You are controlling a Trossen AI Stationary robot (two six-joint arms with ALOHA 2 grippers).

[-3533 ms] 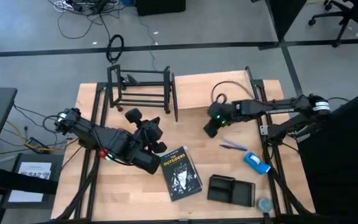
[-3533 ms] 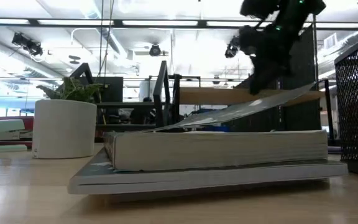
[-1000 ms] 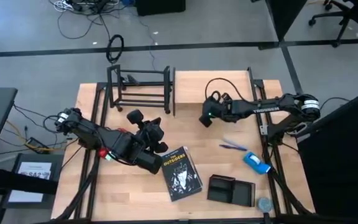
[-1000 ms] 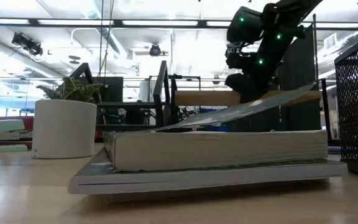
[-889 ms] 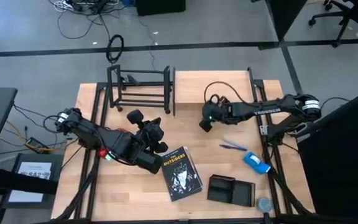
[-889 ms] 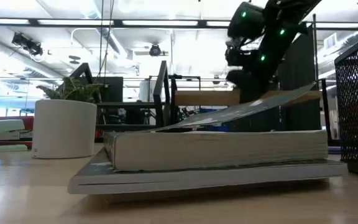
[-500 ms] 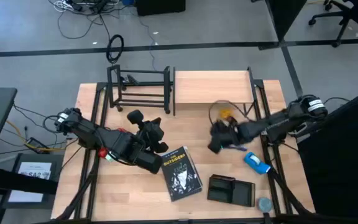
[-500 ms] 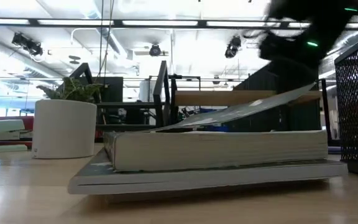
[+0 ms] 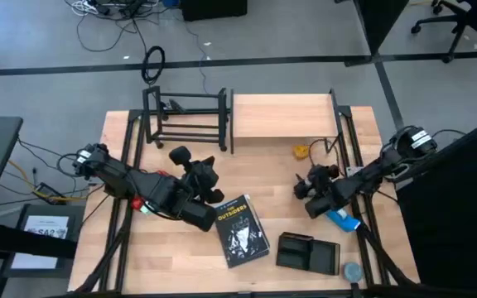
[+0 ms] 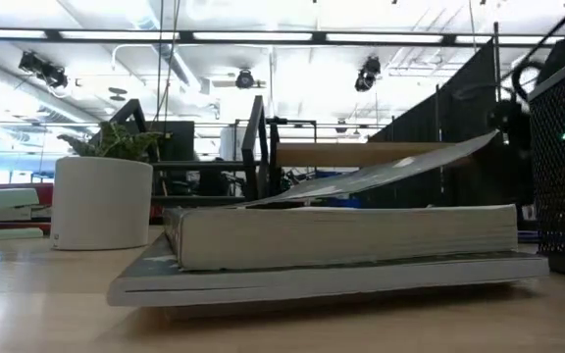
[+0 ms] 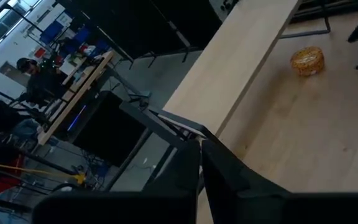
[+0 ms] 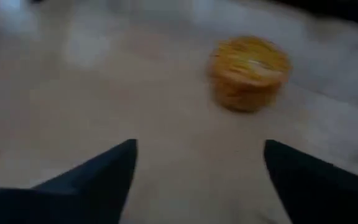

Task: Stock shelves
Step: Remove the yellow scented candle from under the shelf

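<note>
The right gripper (image 9: 315,195) has pulled back from the wood shelf (image 9: 283,116), jaws open and empty; a yellow tub (image 9: 302,151) now sits beside that shelf. The left gripper (image 9: 204,175) waits, jaws shut. Both shelves look bare: book (image 9: 240,230) and the rest unstocked.

Light wood table (image 9: 255,170). Far edge: black tube rack (image 9: 186,121), plank-top shelf (image 9: 284,116). Yellow round container (image 9: 302,151) mid-right. Near side: book (image 9: 240,230) (paperback), black tray (image 9: 307,253), blue object (image 9: 343,218).
</note>
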